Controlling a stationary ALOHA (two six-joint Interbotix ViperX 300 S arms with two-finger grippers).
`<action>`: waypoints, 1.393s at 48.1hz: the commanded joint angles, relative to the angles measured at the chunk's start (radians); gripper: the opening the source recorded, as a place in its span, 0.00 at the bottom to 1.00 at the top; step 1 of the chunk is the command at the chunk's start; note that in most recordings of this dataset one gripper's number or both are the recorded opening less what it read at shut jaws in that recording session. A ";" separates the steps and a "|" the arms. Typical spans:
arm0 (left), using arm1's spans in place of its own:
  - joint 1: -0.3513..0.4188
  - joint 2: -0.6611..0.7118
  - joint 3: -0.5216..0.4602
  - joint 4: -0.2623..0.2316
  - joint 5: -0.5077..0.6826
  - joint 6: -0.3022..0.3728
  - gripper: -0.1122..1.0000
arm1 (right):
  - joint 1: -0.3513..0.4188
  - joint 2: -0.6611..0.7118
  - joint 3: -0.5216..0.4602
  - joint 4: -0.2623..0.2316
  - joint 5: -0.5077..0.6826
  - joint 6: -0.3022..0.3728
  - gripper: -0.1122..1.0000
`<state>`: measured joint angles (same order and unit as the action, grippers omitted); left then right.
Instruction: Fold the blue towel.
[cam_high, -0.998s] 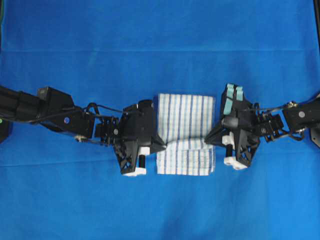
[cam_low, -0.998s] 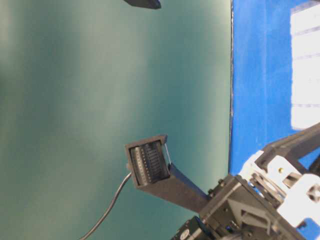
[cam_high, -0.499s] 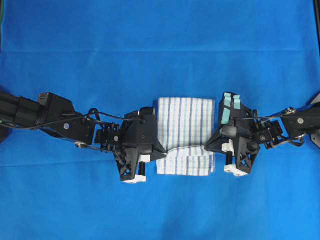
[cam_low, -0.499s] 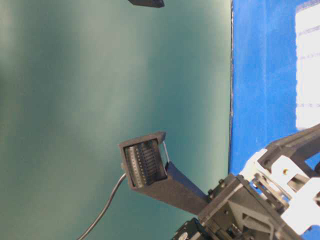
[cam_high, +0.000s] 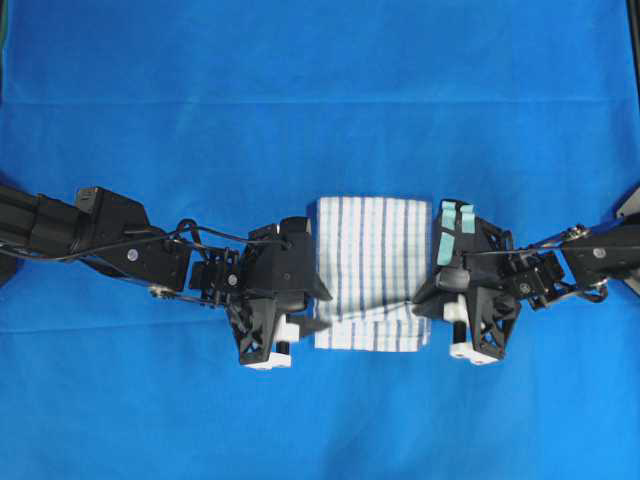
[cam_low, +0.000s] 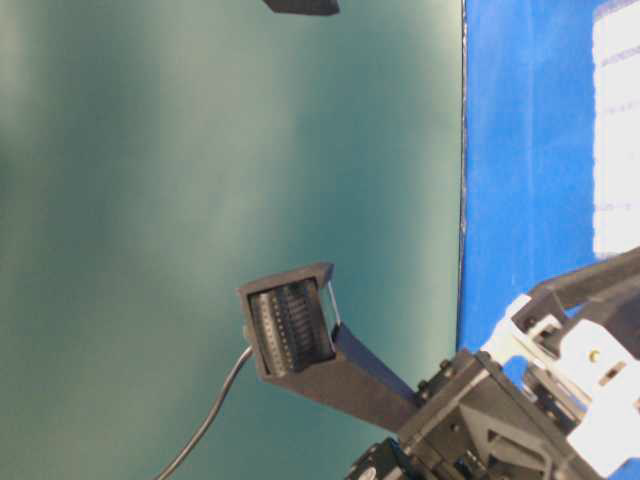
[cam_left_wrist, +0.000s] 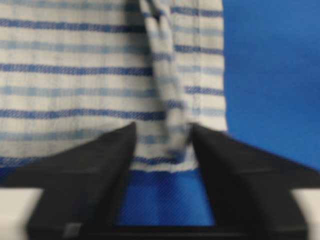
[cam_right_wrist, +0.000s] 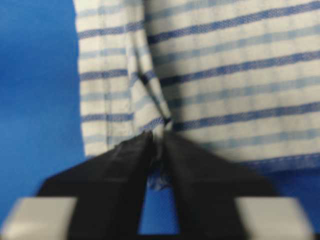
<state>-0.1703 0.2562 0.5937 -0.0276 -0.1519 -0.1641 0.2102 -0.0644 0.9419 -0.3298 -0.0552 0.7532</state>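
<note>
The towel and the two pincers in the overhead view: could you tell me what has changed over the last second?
Both pincers carried the towel's folded flap further over. The left pincer now stands open around the fold; the right pincer looks nearly shut on it. The blue sheet is unchanged.

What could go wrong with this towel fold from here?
The right claw looks pinched on a ridge of the blue towel; backing away might drag the folded layer open. The left claw is open, but a raised crease sits between its fingers and could snag, leaving the fold bunched.
</note>
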 joint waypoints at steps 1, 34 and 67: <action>-0.006 -0.038 -0.015 -0.002 0.006 0.002 0.61 | 0.014 -0.012 -0.020 0.006 0.006 0.002 0.49; 0.015 -0.476 0.114 0.003 0.210 0.127 0.83 | 0.020 -0.499 -0.048 -0.118 0.414 -0.012 0.64; 0.089 -1.095 0.482 0.003 0.089 0.199 0.83 | 0.020 -1.040 0.133 -0.330 0.515 -0.014 0.64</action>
<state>-0.0951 -0.7854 1.0523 -0.0261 -0.0522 0.0337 0.2270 -1.0753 1.0646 -0.6473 0.4725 0.7409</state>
